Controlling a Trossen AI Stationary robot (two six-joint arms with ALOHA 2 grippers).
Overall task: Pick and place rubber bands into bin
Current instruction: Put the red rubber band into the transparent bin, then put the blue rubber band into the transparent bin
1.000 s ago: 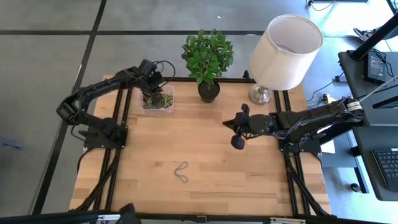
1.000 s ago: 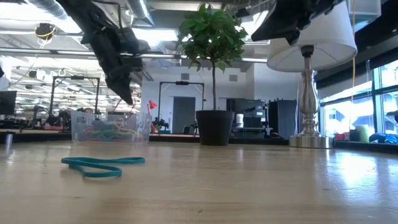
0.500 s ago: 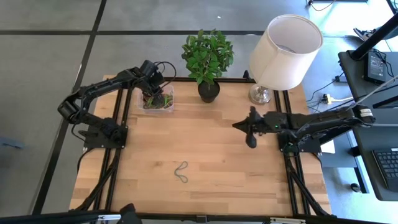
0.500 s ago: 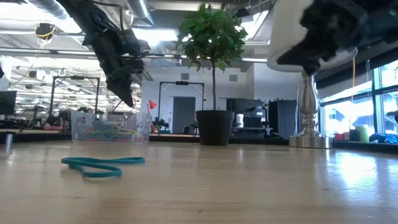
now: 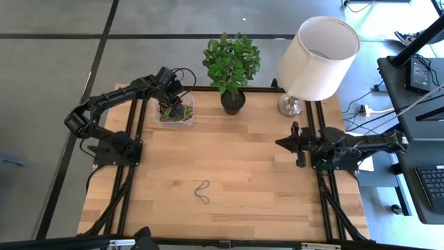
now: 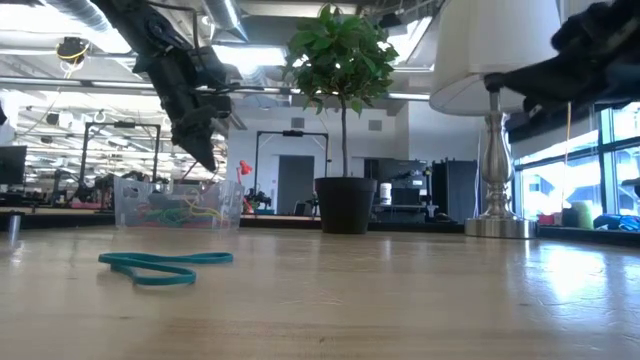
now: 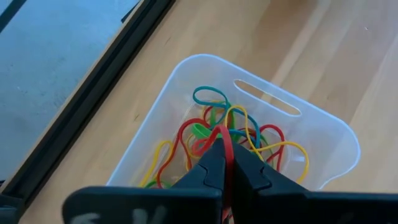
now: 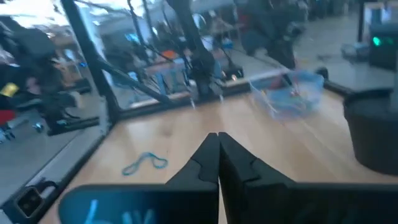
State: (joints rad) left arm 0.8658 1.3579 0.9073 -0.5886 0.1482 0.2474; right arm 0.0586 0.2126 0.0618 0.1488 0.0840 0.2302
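L arm reaches to the far-left corner, its pincer [image 7: 222, 163] pointing down over the bin [image 5: 174, 111], fingers clamped on a red rubber band [image 7: 226, 144] above the rubber bands [image 7: 233, 134] heaped inside. R arm lies folded low at the table's right edge, pincer [image 5: 300, 145] closed, holding nothing. Wooden table [image 5: 236, 180] w/ one teal band [image 5: 202, 192] lying near front-center; potted plant [image 5: 232, 66] & lamp [image 5: 316, 52] along the far edge, open workshop behind.
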